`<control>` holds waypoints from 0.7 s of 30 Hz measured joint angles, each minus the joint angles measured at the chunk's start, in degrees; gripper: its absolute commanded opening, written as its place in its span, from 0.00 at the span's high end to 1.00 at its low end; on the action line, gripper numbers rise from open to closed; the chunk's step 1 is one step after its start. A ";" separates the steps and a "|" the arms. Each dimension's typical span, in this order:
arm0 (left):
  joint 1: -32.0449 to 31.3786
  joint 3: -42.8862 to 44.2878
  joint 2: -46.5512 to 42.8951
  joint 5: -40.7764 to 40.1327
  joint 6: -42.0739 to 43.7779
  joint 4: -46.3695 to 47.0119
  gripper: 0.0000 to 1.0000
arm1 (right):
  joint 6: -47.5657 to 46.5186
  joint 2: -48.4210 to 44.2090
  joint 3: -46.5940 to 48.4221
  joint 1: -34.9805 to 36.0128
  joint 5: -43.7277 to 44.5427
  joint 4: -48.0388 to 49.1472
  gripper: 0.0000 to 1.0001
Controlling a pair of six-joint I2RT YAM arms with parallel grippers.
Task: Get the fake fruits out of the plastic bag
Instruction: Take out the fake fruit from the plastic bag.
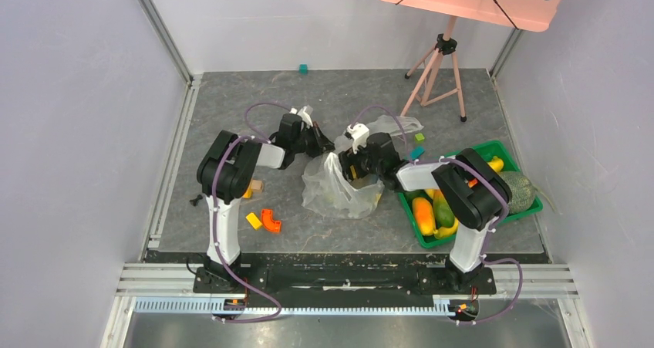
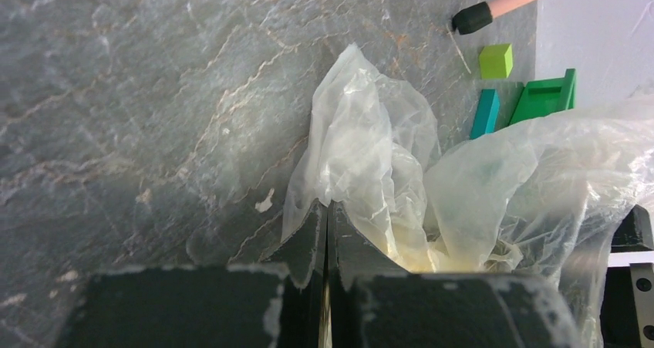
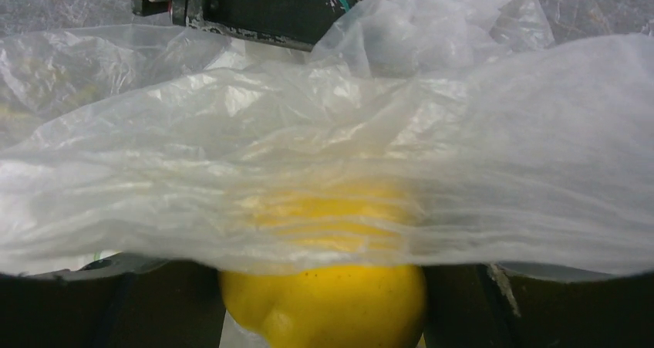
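The clear, crinkly plastic bag lies mid-table between both arms. My left gripper is shut on a fold of the bag's edge; in the left wrist view its jaws meet with the film of the bag pinched at their tips. My right gripper reaches into the bag's mouth. In the right wrist view a glossy yellow fake fruit fills the gap between its two dark fingers, touching both. A sheet of the bag drapes over the fruit's top and hides the fingertips.
A green tray at the right holds orange, green and yellow fruits beside a round, net-skinned melon. An orange block and a yellow block lie front left. A lime block, a teal block and a pink tripod stand behind.
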 measured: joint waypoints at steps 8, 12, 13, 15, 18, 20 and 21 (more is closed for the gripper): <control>0.00 -6.01 -4.59 -3.56 0.96 0.13 0.98 | 2.05 -10.78 -5.95 0.11 0.31 -3.61 0.46; 0.00 -11.26 -9.90 -8.02 1.66 0.11 0.98 | 4.42 -20.24 -9.64 0.11 -0.70 -4.13 0.47; 0.00 -13.00 -11.67 -9.55 1.79 0.02 0.98 | 5.09 -22.53 -10.56 0.11 -1.40 -4.09 0.47; 0.02 -15.58 -14.38 -11.82 2.25 -0.11 0.98 | 6.56 -26.38 -12.28 0.11 -2.62 -3.98 0.47; 0.04 -19.89 -19.10 -15.80 2.56 -0.39 0.98 | 8.76 -31.80 -15.28 0.11 -3.98 -4.02 0.48; 0.04 -22.25 -22.25 -18.25 3.26 -0.81 0.98 | 10.19 -35.89 -17.05 0.11 -4.04 -5.05 0.48; 0.04 -23.28 -23.82 -19.19 3.80 -1.16 0.98 | 10.80 -37.66 -17.46 0.09 -3.98 -5.70 0.48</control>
